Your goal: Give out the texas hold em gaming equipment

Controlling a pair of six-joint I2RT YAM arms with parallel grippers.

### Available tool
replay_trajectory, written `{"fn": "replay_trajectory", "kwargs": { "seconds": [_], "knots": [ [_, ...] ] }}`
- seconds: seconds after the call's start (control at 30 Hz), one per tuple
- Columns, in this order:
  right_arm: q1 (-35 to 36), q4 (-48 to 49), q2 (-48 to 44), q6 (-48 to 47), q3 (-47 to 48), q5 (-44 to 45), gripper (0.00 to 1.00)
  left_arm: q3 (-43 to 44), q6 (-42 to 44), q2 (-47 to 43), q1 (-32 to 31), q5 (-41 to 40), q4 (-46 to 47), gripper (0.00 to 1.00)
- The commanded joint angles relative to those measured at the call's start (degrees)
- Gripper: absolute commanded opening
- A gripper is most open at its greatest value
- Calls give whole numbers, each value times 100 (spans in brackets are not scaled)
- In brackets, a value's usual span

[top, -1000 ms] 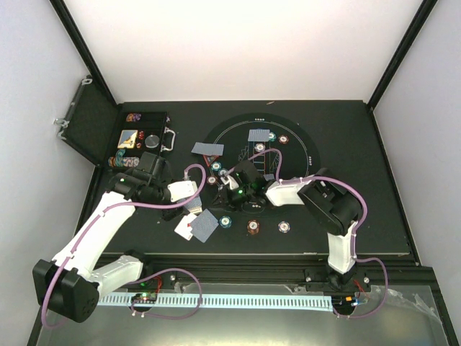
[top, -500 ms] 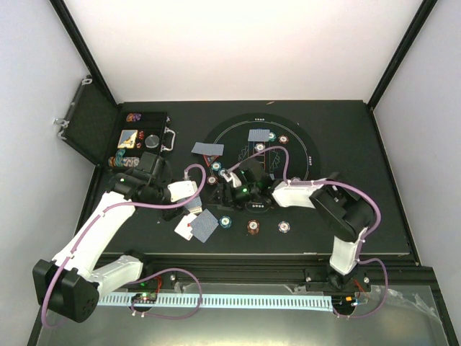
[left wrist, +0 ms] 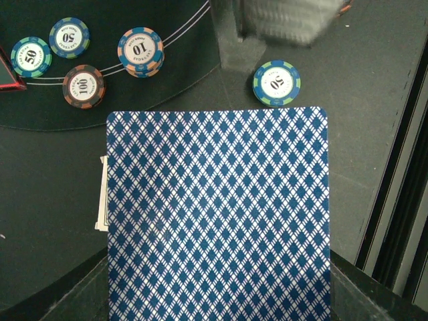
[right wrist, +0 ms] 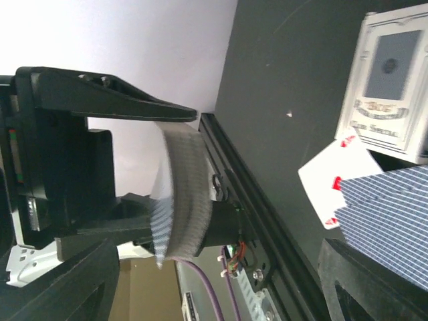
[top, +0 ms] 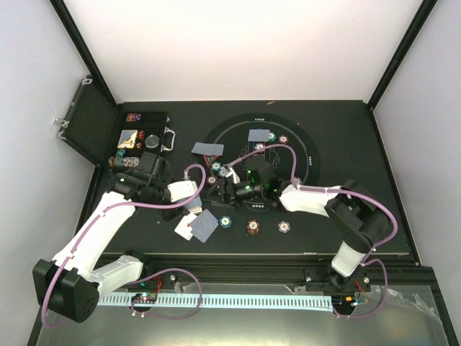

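Right gripper (right wrist: pixel 175 194) is open and empty, held over the mat's (top: pixel 302 141) left edge. Left gripper (top: pixel 184 191) is clamped on the blue-backed deck (left wrist: pixel 217 214), near a 50 chip (left wrist: pixel 276 83).

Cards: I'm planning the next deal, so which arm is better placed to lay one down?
Left. Its end effector grips the deck; the right end effector is open and empty.

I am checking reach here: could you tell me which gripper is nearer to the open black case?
Left. The left gripper sits just in front of the open black case, slightly to its right; the right gripper is further right, over the round mat.
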Motion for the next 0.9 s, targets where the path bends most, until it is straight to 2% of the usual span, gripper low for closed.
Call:
{"fn": "replay_trajectory", "kwargs": {
  "seconds": [0.0,0.27,0.57,0.87],
  "knots": [
    [261,176,246,142,474,-126,84,173,11,45,22,244,35,1],
    [484,179,820,278,971,-117,81,234,29,48,22,230,11,1],
    [499,40,1312,263,1287,-115,68,251,46,20,22,245,-15,1],
    [127,33,1066,135,710,13,58,220,72,-24,22,218,-19,2]
  ]
}}
